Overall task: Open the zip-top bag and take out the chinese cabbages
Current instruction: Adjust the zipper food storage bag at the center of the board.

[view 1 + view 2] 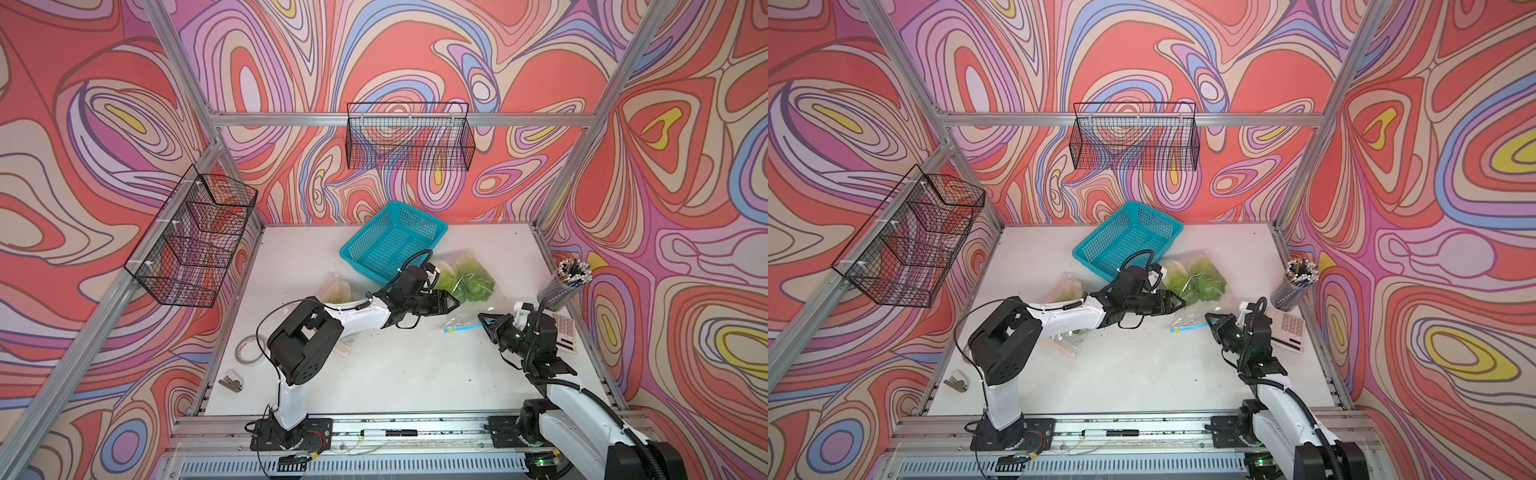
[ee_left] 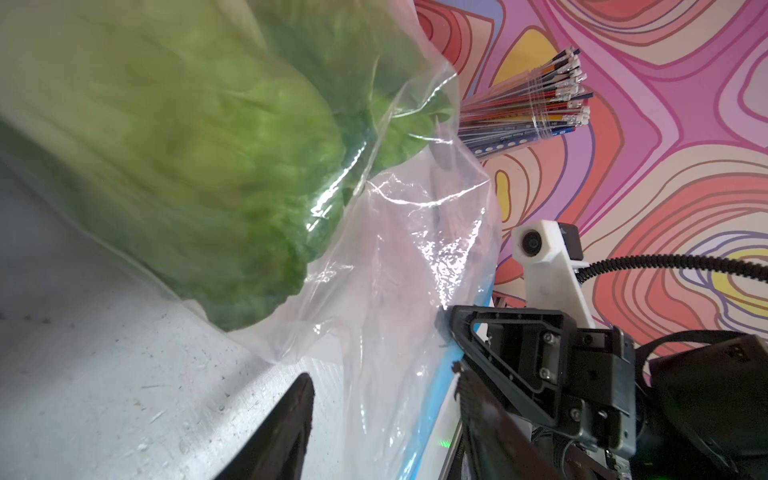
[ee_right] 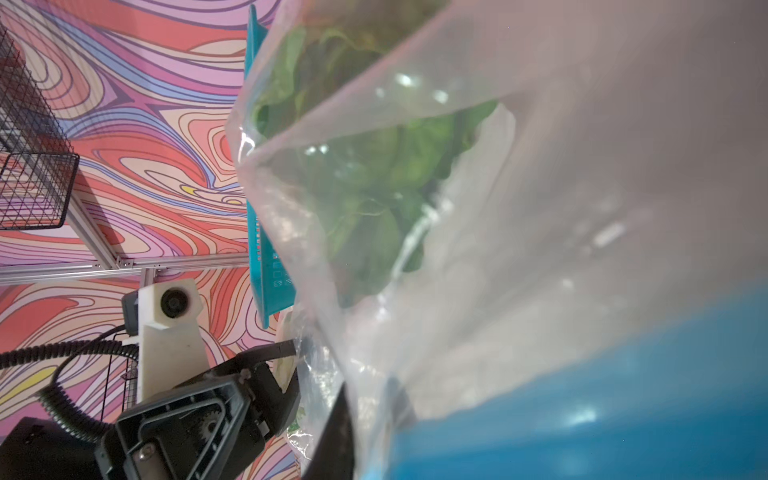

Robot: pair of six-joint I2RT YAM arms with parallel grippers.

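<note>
The white desk carries a teal basket. Near it lies the zip-top bag, with the chinese cabbages inside. The left hand hovers at the bag, fingers apart. The right hand is clamped on its blue zip edge.

Zip-top bag glossy clear plastic; table matt white.

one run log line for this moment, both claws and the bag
phase: opening zip-top bag | right claw: shut on its blue zip edge | left claw: open at bag mouth | chinese cabbages: inside bag
</note>
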